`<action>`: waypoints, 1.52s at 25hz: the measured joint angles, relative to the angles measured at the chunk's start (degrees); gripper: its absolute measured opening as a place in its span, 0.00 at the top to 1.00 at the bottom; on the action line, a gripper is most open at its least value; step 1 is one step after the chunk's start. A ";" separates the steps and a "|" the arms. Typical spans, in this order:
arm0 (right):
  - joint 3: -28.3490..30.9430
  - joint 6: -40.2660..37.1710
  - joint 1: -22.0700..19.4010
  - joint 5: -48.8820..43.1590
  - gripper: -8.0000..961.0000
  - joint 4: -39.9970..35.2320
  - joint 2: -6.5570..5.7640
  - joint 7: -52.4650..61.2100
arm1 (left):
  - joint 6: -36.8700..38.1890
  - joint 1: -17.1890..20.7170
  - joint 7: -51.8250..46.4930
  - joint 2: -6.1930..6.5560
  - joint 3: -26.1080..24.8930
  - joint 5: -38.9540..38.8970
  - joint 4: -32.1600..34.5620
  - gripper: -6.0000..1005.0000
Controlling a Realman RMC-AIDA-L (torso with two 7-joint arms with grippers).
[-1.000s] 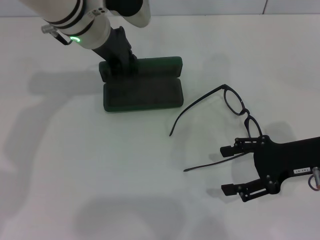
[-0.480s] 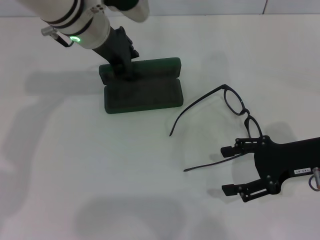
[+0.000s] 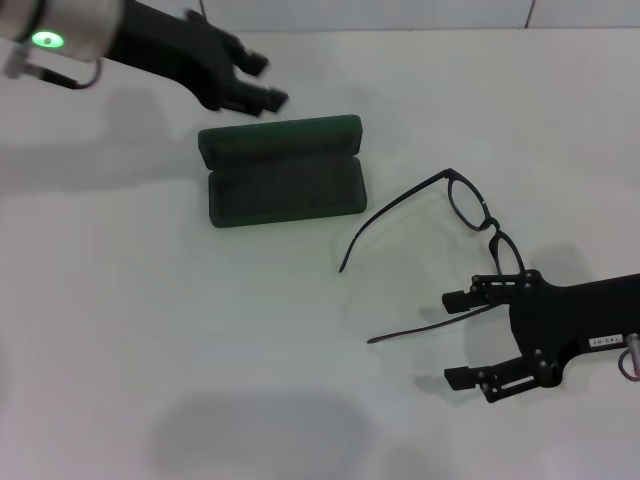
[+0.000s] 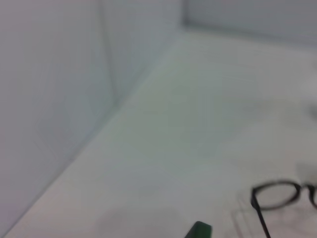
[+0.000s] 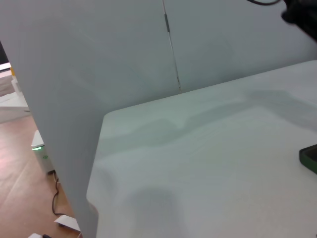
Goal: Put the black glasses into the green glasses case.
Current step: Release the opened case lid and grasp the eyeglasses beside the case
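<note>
The green glasses case [image 3: 285,172] lies open on the white table, lid tilted back, dark lining showing and nothing inside. One of its corners shows in the left wrist view [image 4: 200,230] and in the right wrist view [image 5: 309,156]. The black glasses [image 3: 490,228] lie unfolded to the right of the case, temple arms pointing left; one lens shows in the left wrist view [image 4: 277,194]. My left gripper [image 3: 263,80] hovers open just behind the case's lid, touching nothing. My right gripper [image 3: 455,340] is open near the front right, its upper finger beside the nearer temple arm.
The white table [image 3: 200,330] ends at a pale wall along the back. In the right wrist view the table's far edge [image 5: 96,168] meets a white partition, with a wooden floor beyond it at the left.
My left gripper has come off the case's lid and pulled up and back to the left. The case stays open. The right gripper and the glasses have not moved.
</note>
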 joint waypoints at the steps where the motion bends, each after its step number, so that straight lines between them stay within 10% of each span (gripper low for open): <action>1: -0.01 0.18 0.00 0.00 0.08 0.00 0.00 0.00 | 0.02 0.42 0.14 0.15 -0.25 -0.45 -0.05 0.47; 14: 0.17 0.01 -0.59 0.01 0.08 -0.01 -0.64 1.75 | 7.75 24.24 10.99 0.89 -2.23 -20.16 1.15 0.20; 20: 2.57 -0.82 -0.63 0.10 0.08 -0.46 -1.87 6.39 | 10.24 33.04 21.33 -2.29 -2.19 -21.09 0.68 0.11; 28: 6.89 -2.19 1.59 -0.15 0.08 -3.37 -4.45 17.51 | 10.36 34.23 24.69 -2.70 -2.17 -18.01 -3.49 0.11; 38: 12.13 -1.77 13.82 -17.46 0.08 -6.75 -9.84 56.70 | 10.44 32.69 26.57 -2.59 -2.18 -16.55 -3.80 0.11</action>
